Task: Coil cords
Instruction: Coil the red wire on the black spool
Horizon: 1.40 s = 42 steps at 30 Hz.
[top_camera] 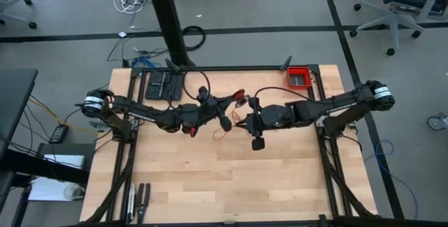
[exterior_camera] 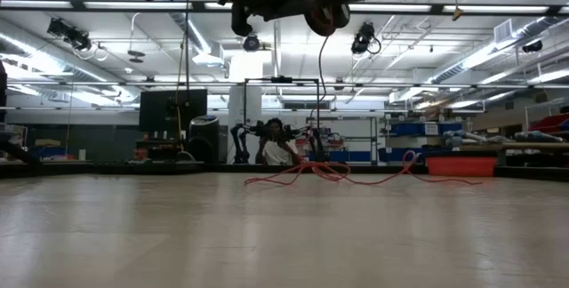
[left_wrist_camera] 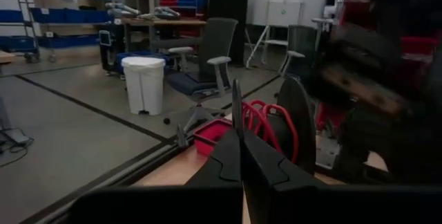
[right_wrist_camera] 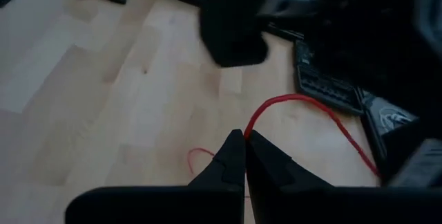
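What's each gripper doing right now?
Left gripper: shut on the rim of the red cord's spool.
Right gripper: shut on a strand of that cord.

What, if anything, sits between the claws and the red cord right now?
Only the spool, at the left claw: the right claw pinches a strand of the red cord above the table, and the left claw holds the spool's rim, with the red loops wound on it.

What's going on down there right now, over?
Left gripper shut on the rim of the spool of thin bright red cord, held above the table. Right gripper shut on the same cord. Rest trails on the wooden table. Nothing in the way.
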Each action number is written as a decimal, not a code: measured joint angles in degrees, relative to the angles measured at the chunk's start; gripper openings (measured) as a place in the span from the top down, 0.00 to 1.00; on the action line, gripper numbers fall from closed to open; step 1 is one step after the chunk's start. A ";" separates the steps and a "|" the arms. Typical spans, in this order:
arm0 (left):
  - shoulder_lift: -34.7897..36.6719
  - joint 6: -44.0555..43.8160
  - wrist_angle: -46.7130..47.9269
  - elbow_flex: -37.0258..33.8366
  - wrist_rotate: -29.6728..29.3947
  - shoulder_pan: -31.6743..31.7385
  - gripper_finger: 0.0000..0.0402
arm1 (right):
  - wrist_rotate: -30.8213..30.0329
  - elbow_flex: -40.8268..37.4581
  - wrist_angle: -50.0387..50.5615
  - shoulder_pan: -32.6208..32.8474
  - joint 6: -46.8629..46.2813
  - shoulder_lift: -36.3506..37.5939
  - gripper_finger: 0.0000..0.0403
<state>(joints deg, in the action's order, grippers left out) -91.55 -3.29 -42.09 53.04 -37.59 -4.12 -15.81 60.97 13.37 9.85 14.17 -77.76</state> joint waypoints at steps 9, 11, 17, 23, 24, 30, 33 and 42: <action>0.00 0.02 1.74 0.00 2.31 0.00 1.00 | -0.14 0.70 0.63 -4.27 1.53 0.03 1.00; 0.00 0.04 3.33 0.00 2.32 0.00 1.00 | -1.35 0.70 0.52 -4.39 1.86 0.13 1.00; 0.00 -0.09 6.83 0.00 2.28 0.00 1.00 | -6.51 0.70 1.34 -3.85 3.04 2.39 1.00; 0.00 0.01 8.24 0.00 2.30 -0.03 1.00 | -12.07 0.70 6.06 -3.85 2.06 7.50 1.00; 0.00 0.02 8.78 0.00 2.30 -0.04 1.00 | -13.04 0.70 7.51 -3.86 1.77 8.41 1.00; 0.01 0.17 10.49 0.00 3.46 -0.04 1.00 | -16.04 0.70 17.95 -3.85 -4.48 13.35 1.00; 0.02 0.66 8.73 0.00 5.81 -0.04 1.00 | -16.02 0.70 22.97 -3.87 -7.80 14.03 1.00; 0.07 5.53 -0.23 0.00 12.42 -0.11 1.00 | -16.00 -5.78 19.76 -3.18 -13.15 13.39 0.99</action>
<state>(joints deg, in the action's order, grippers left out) -91.48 2.24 -42.32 53.04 -25.17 -4.23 -31.81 55.19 33.12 6.66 1.03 -64.37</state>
